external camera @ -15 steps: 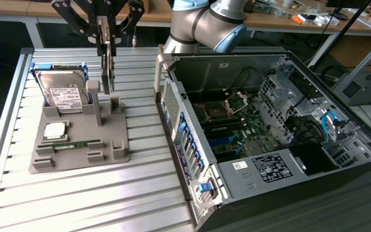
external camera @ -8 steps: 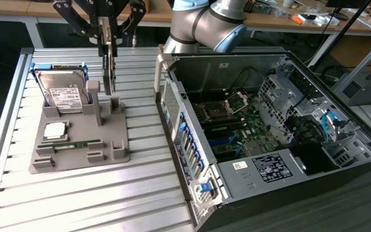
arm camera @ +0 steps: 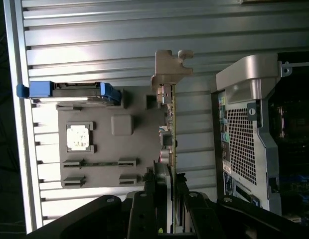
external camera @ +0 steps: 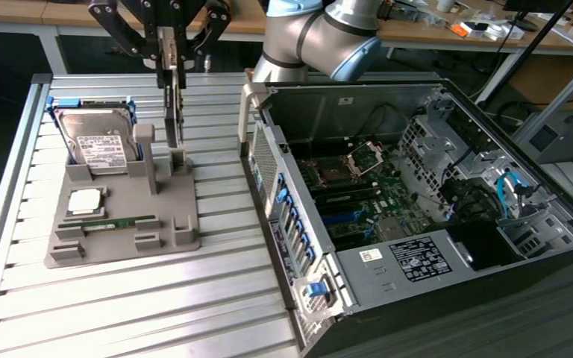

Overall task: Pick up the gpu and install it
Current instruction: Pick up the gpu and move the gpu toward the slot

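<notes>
Fingers (arm camera: 160, 185) tight on the gpu (external camera: 173, 112)'s upper edge, card upright between them, above gray holder (external camera: 117, 242)

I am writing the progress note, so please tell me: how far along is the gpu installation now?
Done: the gripper is closed on the gpu.
In hand: the card hangs upright, its lower end at or just above its slot in the gray holder; I cannot tell which.
Left: it is not yet over the open computer case, and not seated on the motherboard.
</notes>
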Robot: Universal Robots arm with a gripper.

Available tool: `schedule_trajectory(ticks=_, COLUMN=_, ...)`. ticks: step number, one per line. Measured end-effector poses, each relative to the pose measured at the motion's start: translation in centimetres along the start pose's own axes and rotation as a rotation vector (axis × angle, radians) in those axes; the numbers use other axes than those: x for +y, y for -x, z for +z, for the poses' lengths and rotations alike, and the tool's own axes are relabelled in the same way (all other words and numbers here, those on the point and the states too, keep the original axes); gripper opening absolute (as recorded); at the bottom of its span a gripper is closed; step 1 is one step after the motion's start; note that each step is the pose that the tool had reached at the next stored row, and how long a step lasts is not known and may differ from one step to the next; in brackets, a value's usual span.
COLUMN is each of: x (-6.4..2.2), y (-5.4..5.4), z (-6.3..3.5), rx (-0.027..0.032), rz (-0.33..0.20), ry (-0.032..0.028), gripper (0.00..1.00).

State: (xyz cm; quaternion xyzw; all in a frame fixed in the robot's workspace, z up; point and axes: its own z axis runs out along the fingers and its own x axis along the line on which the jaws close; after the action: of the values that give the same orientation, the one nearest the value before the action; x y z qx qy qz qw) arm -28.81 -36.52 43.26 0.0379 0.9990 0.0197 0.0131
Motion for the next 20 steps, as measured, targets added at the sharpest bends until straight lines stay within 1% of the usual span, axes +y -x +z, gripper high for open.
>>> schedule_trajectory(ticks=7, x=0.02, y=0.4, z=0.01, rx=-0.0004, rz=0.0, ry=-0.0051, gripper=0.27)
schedule_trajectory(ticks=20, x=0.05, y=1.1, z=0.03, rx=-0.0009, rz=0.0, ry=-0.0115, gripper=0.27)
